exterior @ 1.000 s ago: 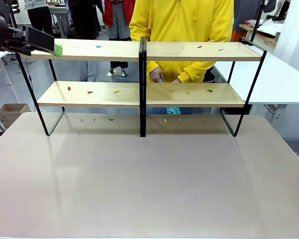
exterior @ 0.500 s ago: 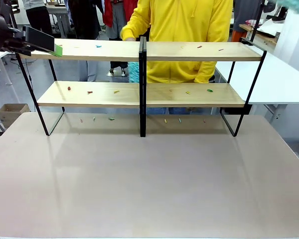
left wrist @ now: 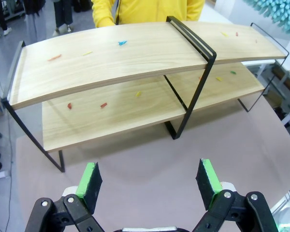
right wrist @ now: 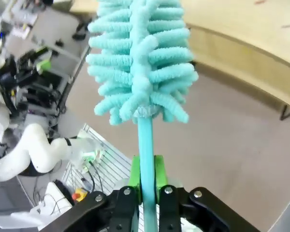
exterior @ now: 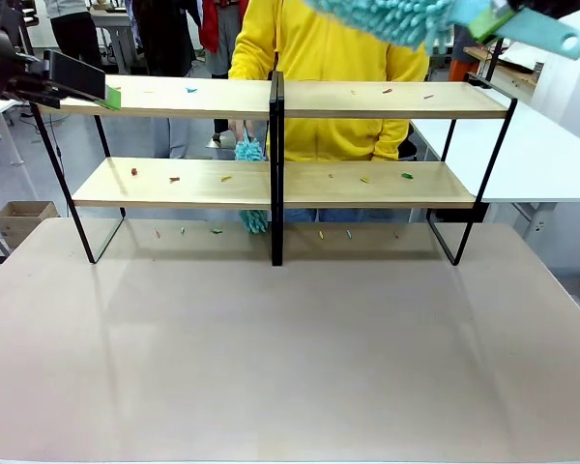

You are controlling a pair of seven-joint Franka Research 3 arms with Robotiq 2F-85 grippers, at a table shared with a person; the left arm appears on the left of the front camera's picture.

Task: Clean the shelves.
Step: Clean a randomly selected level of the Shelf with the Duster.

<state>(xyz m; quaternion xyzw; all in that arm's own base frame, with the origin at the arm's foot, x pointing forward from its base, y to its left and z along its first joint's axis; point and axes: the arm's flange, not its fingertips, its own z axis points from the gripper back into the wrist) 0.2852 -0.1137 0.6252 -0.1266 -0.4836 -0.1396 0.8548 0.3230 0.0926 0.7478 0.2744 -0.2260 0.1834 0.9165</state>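
The shelves (exterior: 367, 100) stand across the far half of the table, two light-wood boards on a black frame, both strewn with several small coloured scraps (exterior: 407, 176). My left gripper (exterior: 108, 96) hovers at the upper board's left end; in the left wrist view it (left wrist: 149, 179) is open and holds nothing, facing the shelves (left wrist: 121, 58). My right gripper (right wrist: 146, 176) is shut on the handle of a teal fluffy duster (right wrist: 140, 63). That duster (exterior: 396, 14) hangs above the upper board's right half. A person in a yellow hoodie holds a second teal duster (exterior: 250, 152) behind the lower board.
More scraps (exterior: 217, 230) lie on the beige tabletop (exterior: 290, 358) under the rack. A white table (exterior: 551, 155) stands to the right. The right wrist view shows the shelf board (right wrist: 251, 43) below the duster and my white left arm (right wrist: 29, 150) farther off.
My right gripper has swung the teal duster in from the upper right to above the upper board. The person has brought their own duster down behind the lower board, left of the central upright.
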